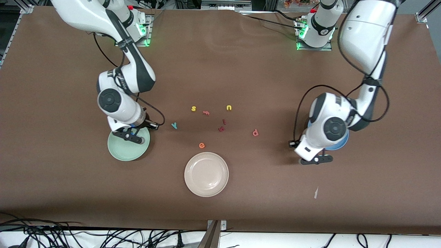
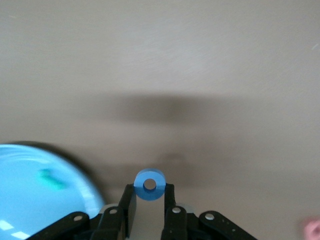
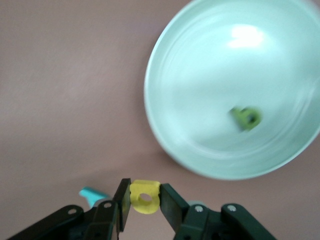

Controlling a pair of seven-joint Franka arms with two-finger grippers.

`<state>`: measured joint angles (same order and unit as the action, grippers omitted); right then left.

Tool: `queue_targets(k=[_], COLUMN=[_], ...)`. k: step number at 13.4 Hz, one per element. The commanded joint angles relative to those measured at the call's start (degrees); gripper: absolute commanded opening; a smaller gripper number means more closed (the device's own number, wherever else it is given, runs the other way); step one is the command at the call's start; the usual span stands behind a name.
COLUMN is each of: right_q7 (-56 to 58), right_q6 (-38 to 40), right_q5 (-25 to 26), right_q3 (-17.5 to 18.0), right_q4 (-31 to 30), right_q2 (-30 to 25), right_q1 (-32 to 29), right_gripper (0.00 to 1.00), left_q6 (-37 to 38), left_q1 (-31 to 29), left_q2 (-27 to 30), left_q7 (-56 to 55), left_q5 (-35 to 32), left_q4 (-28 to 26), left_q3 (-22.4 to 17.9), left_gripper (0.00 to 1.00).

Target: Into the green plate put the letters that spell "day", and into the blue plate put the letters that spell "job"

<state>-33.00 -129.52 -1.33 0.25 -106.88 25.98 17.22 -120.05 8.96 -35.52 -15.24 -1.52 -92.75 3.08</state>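
Observation:
My right gripper (image 1: 132,132) (image 3: 145,192) is shut on a yellow letter (image 3: 145,196) with a bowl, held over the table just beside the rim of the green plate (image 1: 125,151) (image 3: 200,75). A dark green letter (image 3: 246,118) lies in that plate. The teal "y" (image 1: 174,125) (image 3: 92,194) lies on the table close by. My left gripper (image 1: 311,159) (image 2: 150,187) is shut on the blue ring "o" (image 2: 150,185), over the table beside the blue plate (image 1: 339,144) (image 2: 30,200). A teal letter (image 2: 50,179) lies in the blue plate. The salmon-red letter (image 1: 255,132) lies mid-table.
A cream-beige plate (image 1: 206,174) stands nearer the front camera, an orange "e" (image 1: 202,145) just above it in the view. A yellow "s" (image 1: 193,109), a yellow "u" (image 1: 229,107), a small orange letter (image 1: 206,112) and dark red pieces (image 1: 222,128) lie mid-table.

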Motion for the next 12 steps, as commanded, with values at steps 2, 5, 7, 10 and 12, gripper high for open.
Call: queue_targets(k=[2, 5, 7, 10, 12], right_q7=[7.06, 9.62, 9.63, 8.40, 2.63], right_q6=[0.59, -0.73, -0.82, -0.82, -0.56], right_q5=[0.54, 0.45, 0.45, -0.33, -0.43], right_q3=[-1.74, -1.74, -1.83, -1.74, -0.69], right_q4=[1.06, 1.06, 1.06, 1.06, 1.06], right_q2=[0.92, 1.62, 1.71, 1.71, 1.62], right_q1=[-1.48, -3.24, -3.33, -2.81, -1.24], right_gripper=[0.26, 0.39, 0.52, 0.63, 0.63], left_q6=[4.83, -2.68, -13.23, -14.34, -13.37], left_q1=[-6.31, -9.14, -11.15, -11.42, -10.47], left_q2=[4.48, 10.36, 13.54, 14.43, 14.17], left_q7=[19.67, 22.09, 22.09, 21.39, 18.16], left_q5=[-2.86, -4.81, -4.81, -4.81, -3.67], left_q4=[-4.96, -15.48, -24.02, -25.03, -22.66], left_q3=[0.53, 0.70, 0.70, 0.79, 0.88], left_gripper=[0.15, 0.15, 0.23, 1.00, 1.00])
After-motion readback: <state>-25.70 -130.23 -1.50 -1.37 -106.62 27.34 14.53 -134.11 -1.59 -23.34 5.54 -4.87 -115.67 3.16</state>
